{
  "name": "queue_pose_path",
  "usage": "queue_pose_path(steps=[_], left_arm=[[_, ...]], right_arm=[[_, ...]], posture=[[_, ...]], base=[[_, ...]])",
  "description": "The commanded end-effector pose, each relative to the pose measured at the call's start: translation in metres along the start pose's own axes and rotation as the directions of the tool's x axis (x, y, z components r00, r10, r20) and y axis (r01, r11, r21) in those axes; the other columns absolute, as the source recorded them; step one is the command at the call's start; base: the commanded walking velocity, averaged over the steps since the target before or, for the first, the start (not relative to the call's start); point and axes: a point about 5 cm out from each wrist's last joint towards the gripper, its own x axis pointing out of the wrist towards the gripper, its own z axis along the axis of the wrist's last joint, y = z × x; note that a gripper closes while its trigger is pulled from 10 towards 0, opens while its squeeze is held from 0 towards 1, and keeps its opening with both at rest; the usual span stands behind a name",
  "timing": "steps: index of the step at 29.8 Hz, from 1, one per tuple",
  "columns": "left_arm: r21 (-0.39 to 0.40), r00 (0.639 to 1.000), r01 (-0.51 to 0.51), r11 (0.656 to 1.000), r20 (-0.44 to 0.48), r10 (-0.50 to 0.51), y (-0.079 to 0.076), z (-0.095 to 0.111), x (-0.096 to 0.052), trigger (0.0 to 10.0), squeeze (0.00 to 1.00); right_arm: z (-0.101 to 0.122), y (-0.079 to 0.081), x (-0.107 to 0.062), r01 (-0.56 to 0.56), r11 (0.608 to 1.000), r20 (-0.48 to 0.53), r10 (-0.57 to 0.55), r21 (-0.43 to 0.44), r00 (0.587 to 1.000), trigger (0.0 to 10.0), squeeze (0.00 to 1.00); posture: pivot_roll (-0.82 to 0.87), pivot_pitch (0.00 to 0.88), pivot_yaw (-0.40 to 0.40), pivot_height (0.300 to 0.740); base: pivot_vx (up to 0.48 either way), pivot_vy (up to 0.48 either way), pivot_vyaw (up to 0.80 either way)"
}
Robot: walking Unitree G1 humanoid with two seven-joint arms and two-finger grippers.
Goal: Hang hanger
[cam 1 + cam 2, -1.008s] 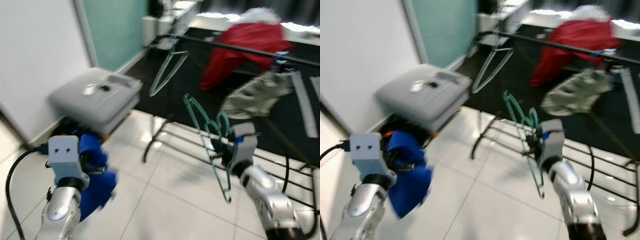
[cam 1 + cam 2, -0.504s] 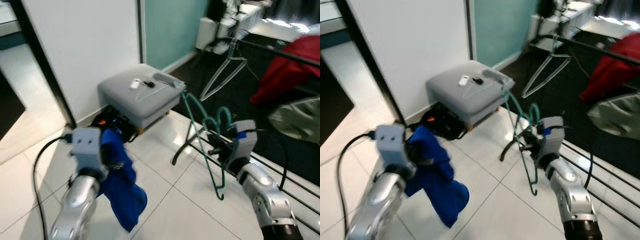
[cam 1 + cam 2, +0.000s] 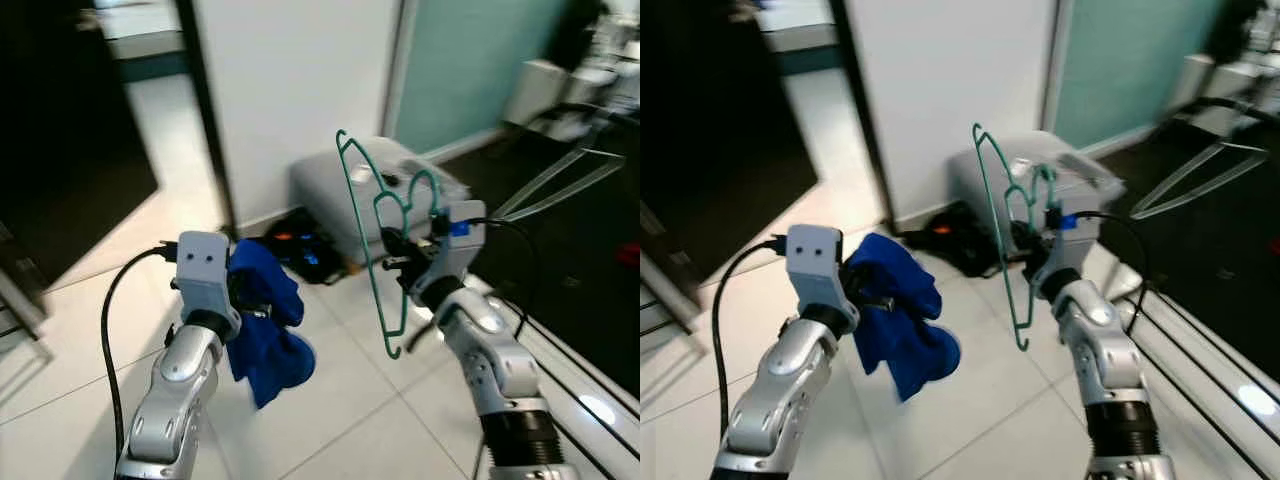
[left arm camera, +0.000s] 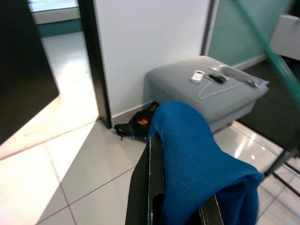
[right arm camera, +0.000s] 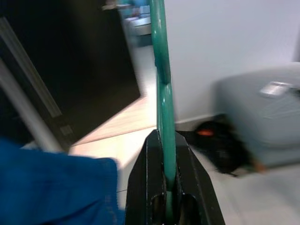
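At the far left a dark doorway (image 3: 70,110) opens beside a white wall (image 3: 290,80), with pale floor tiles (image 3: 90,330) running in front of it; the left gripper (image 4: 171,206) is raised over those tiles with its two black fingers closed on a blue cloth (image 3: 265,320), which drapes over the fingers and hangs down in folds below the wrist; to the right of the cloth, low against the wall, lies a black bag (image 3: 300,245) with an orange patch, touching the foot of a grey padded stool (image 4: 206,93); on the stool's top rest a small white object and a few dark items, too small to tell apart; in front of the stool the right gripper (image 5: 164,187) is clamped tight on the green hanger (image 3: 385,230), its jaws shut around the wire near the hook end, holding the hanger upright in the air, well above the floor, with its lower end pointing down towards the tiles; a teal panel (image 3: 470,60) stands behind; farther right a pale hanger (image 3: 1185,180) hangs blurred above a dark floor.
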Motion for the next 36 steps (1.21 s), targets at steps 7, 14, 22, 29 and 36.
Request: queue_pose_path(steps=[7, 14, 22, 29, 36], left_arm=[[0.009, 0.999, -0.049, 0.999, 0.02, 0.049, 0.015, 0.004, -0.003, 10.0, 0.0], [-0.039, 1.0, -0.019, 0.999, 0.024, 0.02, 0.009, 0.007, 0.004, 10.0, 0.0], [0.072, 0.996, -0.026, 0.997, -0.086, 0.032, 0.023, -0.021, 0.009, 10.0, 0.0], [0.059, 0.984, -0.03, 0.998, -0.174, 0.04, 0.044, -0.039, 0.003, 10.0, 0.0], [0.084, 0.984, 0.05, 0.995, -0.172, -0.035, 0.049, -0.043, 0.011, 10.0, 0.0]], right_arm=[[-0.031, 0.017, 0.027, -0.045, 0.995, -0.148, 0.03, -0.093, 0.989, 10.0, 0.0], [-0.042, 0.016, 0.035, -0.043, 0.989, -0.209, 0.013, -0.138, 0.978, 10.0, 0.0], [-0.038, -0.023, 0.016, 0.038, 0.981, -0.229, -0.082, -0.191, 0.97, 10.0, 0.0], [-0.052, -0.063, -0.009, 0.15, 0.963, -0.289, -0.212, -0.223, 0.933, 10.0, 0.0], [-0.059, -0.079, -0.02, 0.209, 0.96, -0.321, -0.26, -0.186, 0.911, 10.0, 0.0]], posture=[[0.08, 0.0, -0.078, 0.74], [0.08, 0.0, -0.052, 0.74], [-0.02, 0.0, -0.016, 0.74], [-0.03, 0.0, -0.014, 0.74], [-0.04, 0.0, -0.016, 0.74]], base=[[0.0, 0.0, 0.8], [0.0, 0.0, 0.8], [0.0, 0.0, 0.8], [0.0, 0.0, 0.8], [0.0, 0.0, 0.8]])
